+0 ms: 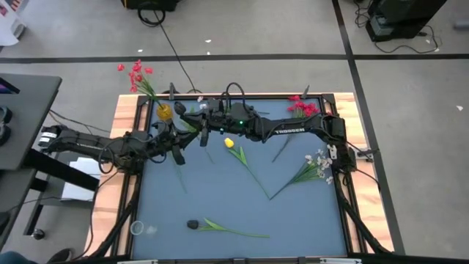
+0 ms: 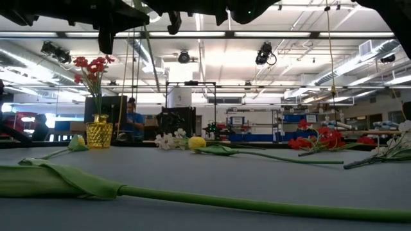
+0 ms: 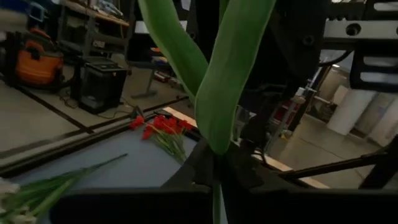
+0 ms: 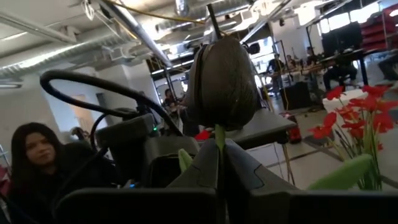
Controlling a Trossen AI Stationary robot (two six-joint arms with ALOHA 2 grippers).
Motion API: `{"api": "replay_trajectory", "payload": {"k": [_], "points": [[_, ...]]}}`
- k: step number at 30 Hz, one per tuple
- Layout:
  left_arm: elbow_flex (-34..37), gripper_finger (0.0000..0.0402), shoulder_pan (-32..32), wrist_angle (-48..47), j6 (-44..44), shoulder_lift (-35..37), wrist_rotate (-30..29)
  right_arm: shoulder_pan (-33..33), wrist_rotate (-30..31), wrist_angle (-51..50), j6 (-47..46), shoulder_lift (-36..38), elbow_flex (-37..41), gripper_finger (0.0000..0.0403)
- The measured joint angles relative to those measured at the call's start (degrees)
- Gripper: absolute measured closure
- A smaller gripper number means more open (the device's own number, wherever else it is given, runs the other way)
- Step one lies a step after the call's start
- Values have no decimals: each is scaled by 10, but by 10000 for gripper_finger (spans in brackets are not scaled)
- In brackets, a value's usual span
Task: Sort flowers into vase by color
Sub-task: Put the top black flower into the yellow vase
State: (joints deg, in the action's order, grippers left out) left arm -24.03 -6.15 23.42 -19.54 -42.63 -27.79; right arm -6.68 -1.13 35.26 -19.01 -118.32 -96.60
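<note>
Both grippers are shut on one flower, a dark tulip with a thin green stem and long leaves [image 3: 230, 74], held above the table's far left part. My left gripper [image 3: 216, 186] reaches in from the left [image 1: 178, 149]. My right gripper [image 4: 217, 155] comes from the right [image 1: 204, 126], and the tulip's dark head [image 4: 222, 81] stands just above its fingertips. A yellow vase [image 1: 165, 111] with red flowers [image 1: 135, 73] stands upright at the far left. My left gripper pinches the stem [image 3: 216, 163] between its two fingers where the leaves spring from it. The fingers come level from the table's left and lie across the stem. The leaves rise above the fingers. My right gripper pinches the stem [image 4: 219, 134] just below the head, between its two fingers. It comes from the table's right, tipped slightly upward. The head stands upright above the fingers, clear of the table.
Flat on the blue mat lie a yellow tulip [image 1: 229, 143], white sprays [image 1: 316, 165] at the right, red flowers [image 1: 302, 108] at the far right and another dark tulip [image 1: 193, 224] near the front. A clear glass [image 1: 137, 228] stands front left. People sit beyond the table.
</note>
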Motion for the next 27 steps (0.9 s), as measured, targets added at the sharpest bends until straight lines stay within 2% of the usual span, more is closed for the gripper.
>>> {"api": "replay_trajectory", "payload": {"k": [7,14,20,27], "points": [[0,391,23,-11,53,18,-53,-9,-5,-31,-18,0,0,321],[0,391,128,-55,54,33,-67,-39,-7,-117,9,40,0,252],[0,392,250,-69,94,38,-56,-72,-23,-232,26,82,0,238],[0,393,380,-94,114,37,-29,-107,-82,-304,27,93,0,237]]}}
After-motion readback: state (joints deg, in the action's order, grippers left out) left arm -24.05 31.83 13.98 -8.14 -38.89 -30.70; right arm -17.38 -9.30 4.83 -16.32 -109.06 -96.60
